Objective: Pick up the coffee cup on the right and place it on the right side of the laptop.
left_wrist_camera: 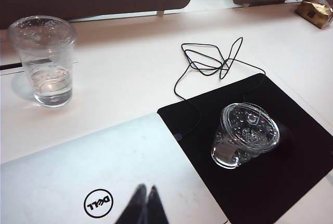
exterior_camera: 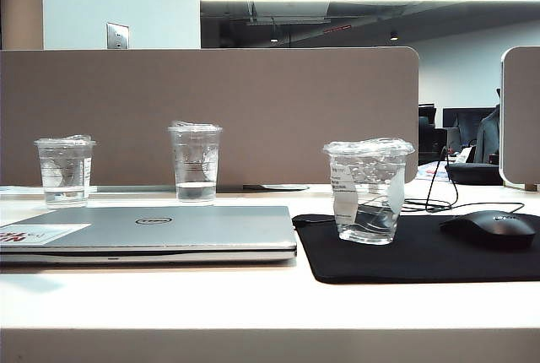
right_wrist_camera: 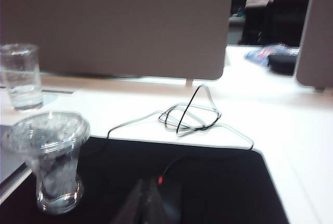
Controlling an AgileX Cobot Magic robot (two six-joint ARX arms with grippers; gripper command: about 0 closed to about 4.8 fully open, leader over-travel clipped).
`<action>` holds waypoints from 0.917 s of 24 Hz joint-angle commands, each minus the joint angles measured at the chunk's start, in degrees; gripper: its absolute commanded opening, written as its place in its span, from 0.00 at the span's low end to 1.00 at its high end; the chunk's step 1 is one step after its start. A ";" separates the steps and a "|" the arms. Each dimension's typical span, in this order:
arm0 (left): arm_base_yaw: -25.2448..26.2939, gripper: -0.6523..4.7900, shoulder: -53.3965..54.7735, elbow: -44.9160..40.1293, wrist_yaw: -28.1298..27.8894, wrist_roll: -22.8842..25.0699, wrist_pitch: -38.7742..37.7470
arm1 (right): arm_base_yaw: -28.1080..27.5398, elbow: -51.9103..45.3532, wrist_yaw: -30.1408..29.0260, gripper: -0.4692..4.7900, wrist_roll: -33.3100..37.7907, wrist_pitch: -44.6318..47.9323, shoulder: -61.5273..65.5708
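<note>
The coffee cup (exterior_camera: pixel 369 192), short, wide and clear with a crinkled film top and a white label, stands upright on the black mouse mat (exterior_camera: pixel 422 262), just right of the closed silver Dell laptop (exterior_camera: pixel 169 232). Neither arm shows in the exterior view. In the left wrist view my left gripper (left_wrist_camera: pixel 145 190) is shut and empty above the laptop lid (left_wrist_camera: pixel 78 177), with the cup (left_wrist_camera: pixel 245 135) off to one side on the mat. In the right wrist view my right gripper (right_wrist_camera: pixel 147 185) is shut and empty over the mat, apart from the cup (right_wrist_camera: pixel 49 161).
Two taller clear cups (exterior_camera: pixel 65 170) (exterior_camera: pixel 195 163) stand behind the laptop by the grey partition (exterior_camera: pixel 211 110). A black mouse (exterior_camera: pixel 491 228) lies on the mat's right part, and its tangled cable (exterior_camera: pixel 430 203) trails behind. The table's front edge is near the camera.
</note>
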 commanded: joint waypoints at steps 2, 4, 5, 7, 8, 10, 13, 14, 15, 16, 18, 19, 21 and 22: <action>0.02 0.11 -0.11 0.24 0.35 -0.13 0.74 | 0.09 -0.39 0.63 0.07 1.07 0.50 -0.11; 0.02 0.11 -0.11 0.24 0.35 -0.13 0.74 | -0.07 -0.39 3.19 0.07 1.07 0.44 -0.11; 0.02 0.11 -0.11 0.24 0.35 -0.13 0.74 | -0.04 -0.39 4.35 0.07 1.07 0.13 -0.11; 0.02 0.11 -0.11 0.24 0.35 -0.13 0.74 | 0.00 -0.39 5.70 0.07 1.03 -1.38 -0.11; 0.02 0.11 -0.11 0.24 0.35 -0.13 0.74 | 0.00 -0.39 6.08 0.07 1.03 -1.86 -0.11; 0.02 0.11 -0.11 0.24 0.35 -0.13 0.74 | 0.00 -0.39 6.05 0.07 1.03 -1.51 -0.11; 0.02 0.11 -0.11 0.24 0.35 -0.13 0.74 | -0.07 -0.37 6.19 0.08 1.03 -1.40 -0.11; 0.02 0.11 -0.11 0.24 0.35 -0.11 0.74 | -0.04 -0.39 6.19 0.08 1.01 -1.51 -0.11; 0.02 0.11 -0.11 0.24 0.35 -0.13 0.74 | -0.04 -0.39 6.14 0.08 1.01 -1.57 -0.11; 0.02 0.11 -0.11 0.24 0.35 -0.11 0.74 | 0.00 -0.39 6.14 0.08 1.01 -1.55 -0.11; 0.02 0.11 -0.11 0.24 0.33 -0.11 0.74 | 0.00 -0.39 6.14 0.08 1.01 -1.55 -0.11; 0.02 0.11 -0.11 0.24 0.35 -0.13 0.74 | 0.00 -0.39 6.14 0.08 1.01 -1.53 -0.11; 0.02 0.11 -0.11 0.24 0.35 -0.13 0.74 | 0.00 -0.39 6.14 0.08 1.01 -1.53 -0.11; 0.02 0.11 -0.11 0.24 0.35 -0.13 0.74 | -0.02 -0.39 6.14 0.08 1.01 -1.53 -0.11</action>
